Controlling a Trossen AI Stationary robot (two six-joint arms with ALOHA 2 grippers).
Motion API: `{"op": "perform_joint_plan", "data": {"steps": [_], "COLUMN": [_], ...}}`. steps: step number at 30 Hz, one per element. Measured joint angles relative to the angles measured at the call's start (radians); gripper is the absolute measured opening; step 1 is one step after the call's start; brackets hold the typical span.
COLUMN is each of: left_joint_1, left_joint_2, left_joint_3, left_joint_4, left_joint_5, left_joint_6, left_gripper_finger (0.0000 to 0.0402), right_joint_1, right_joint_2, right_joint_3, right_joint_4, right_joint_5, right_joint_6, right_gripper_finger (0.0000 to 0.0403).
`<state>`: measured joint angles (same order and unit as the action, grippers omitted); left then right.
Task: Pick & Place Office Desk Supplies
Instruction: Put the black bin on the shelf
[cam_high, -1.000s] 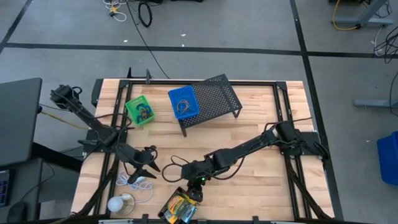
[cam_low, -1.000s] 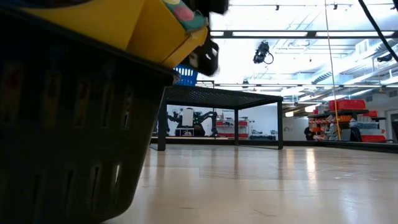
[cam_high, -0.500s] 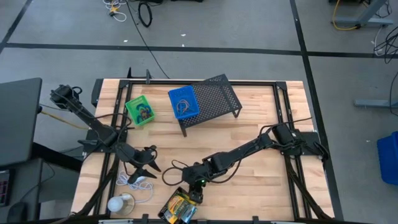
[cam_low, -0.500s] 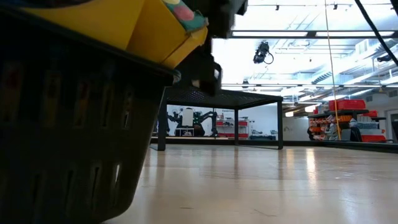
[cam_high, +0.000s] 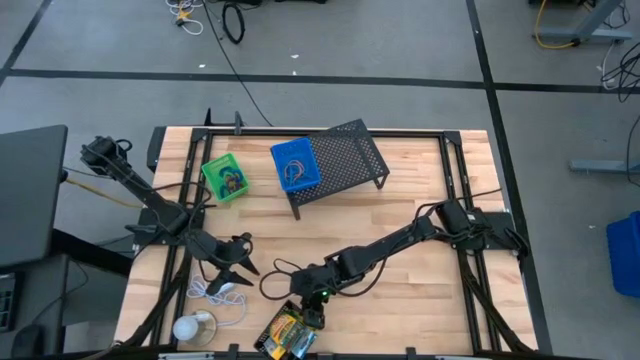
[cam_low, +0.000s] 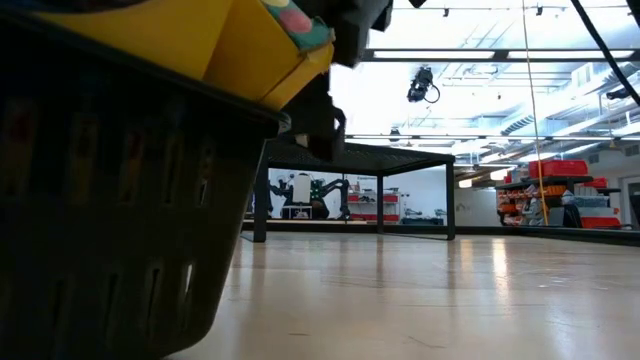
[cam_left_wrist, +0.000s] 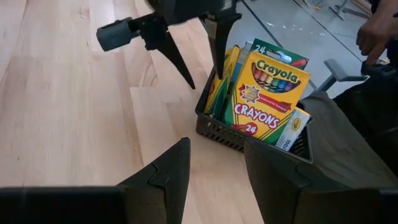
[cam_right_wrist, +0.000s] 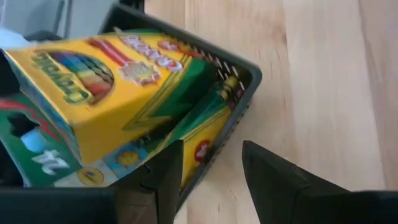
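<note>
now your right end effector (cam_high: 313, 305) hangs spread just above the black tray (cam_left_wrist: 261, 138) of crayon boxes (cam_left_wrist: 267, 99) at the bench's (cam_high: 420, 230) near edge; they look light, stiff cardboard, so pinch the flat faces. left end effector (cam_high: 238, 262) waits spread nearby.

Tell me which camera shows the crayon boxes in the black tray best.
The left wrist view: the front crayon box faces it, label readable, inside the black tray. The right wrist view shows the boxes close but tilted and cropped, the high view only small, and the low view just a yellow corner.
</note>
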<state>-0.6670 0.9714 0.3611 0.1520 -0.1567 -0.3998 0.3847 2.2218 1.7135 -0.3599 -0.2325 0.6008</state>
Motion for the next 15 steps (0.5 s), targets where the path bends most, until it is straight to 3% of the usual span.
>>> {"op": "perform_joint_plan", "data": {"steps": [15], "left_joint_1": [0.000], "left_joint_2": [0.000], "left_joint_3": [0.000], "left_joint_4": [0.001], "left_joint_5": [-0.004], "left_joint_6": [0.005], "left_gripper_finger": [0.0162], "right_joint_1": [0.000], "right_joint_2": [0.037], "right_joint_3": [0.000], "right_joint_4": [0.010], "right_joint_5": [0.023], "right_joint_6": [-0.051], "right_gripper_finger": [0.0169]}}
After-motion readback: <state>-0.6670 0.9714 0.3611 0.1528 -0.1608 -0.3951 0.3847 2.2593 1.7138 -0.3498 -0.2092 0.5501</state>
